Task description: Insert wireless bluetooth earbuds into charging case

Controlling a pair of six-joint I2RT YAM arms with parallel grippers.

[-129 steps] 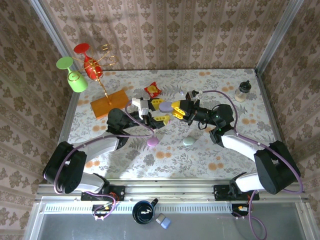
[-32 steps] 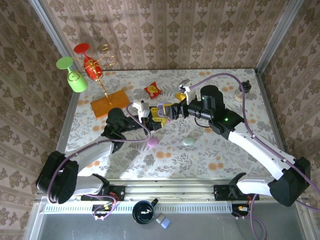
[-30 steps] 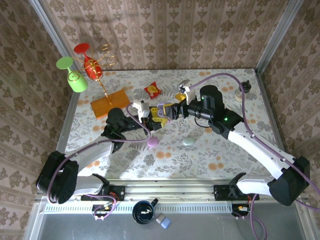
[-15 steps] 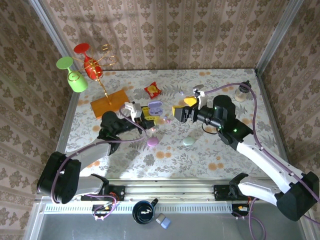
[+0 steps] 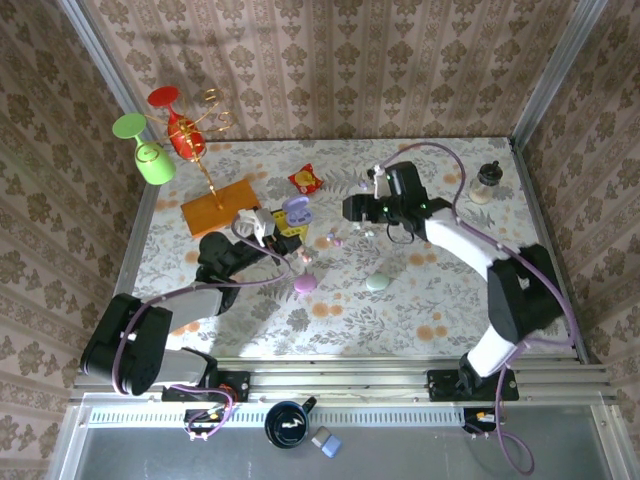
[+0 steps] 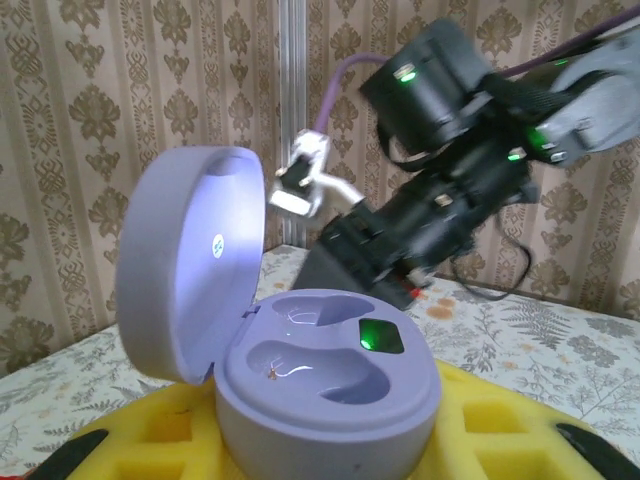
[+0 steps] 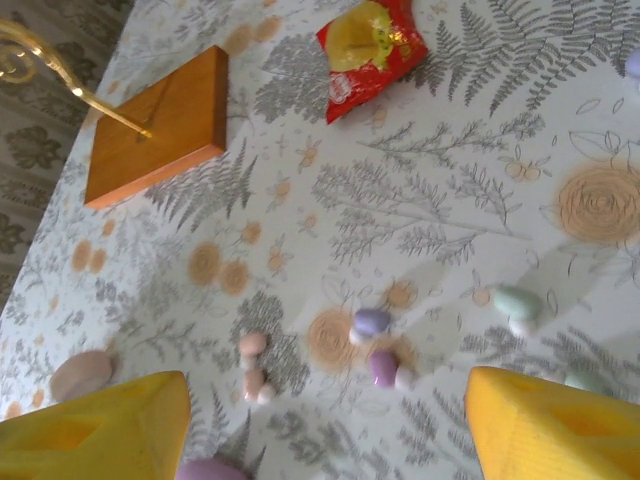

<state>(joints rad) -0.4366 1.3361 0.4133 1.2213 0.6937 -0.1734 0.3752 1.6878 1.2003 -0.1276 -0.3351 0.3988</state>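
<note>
1. Top view: the left pincer (image 5: pixel 286 226) is pinching the open case (image 5: pixel 297 209). The earbuds (image 5: pixel 336 240) are lying loose on the table (image 5: pixel 450 300) beside it, near the right pincer (image 5: pixel 352 210). Seconds ago both pincers were crowding the case; now they are standing apart.
2. Left wrist: the case (image 6: pixel 330 380) is sitting lid up, both holes empty.
3. Right wrist: this pincer is spread wide, holding nothing, above the earbuds (image 7: pixel 372 321). I think a pick-up is starting; next it needs to drop and pinch one bud gently.

The charging case (image 6: pixel 330 395) was smooth lilac plastic with a satin finish, glossier inside; the earbuds (image 7: pixel 372 322) were glossy pastel plastic; the snack packet (image 7: pixel 368 45) was shiny crinkled film; the block (image 7: pixel 160 120) was smooth wood; the table cover (image 7: pixel 480 200) looked matt and printed
</note>
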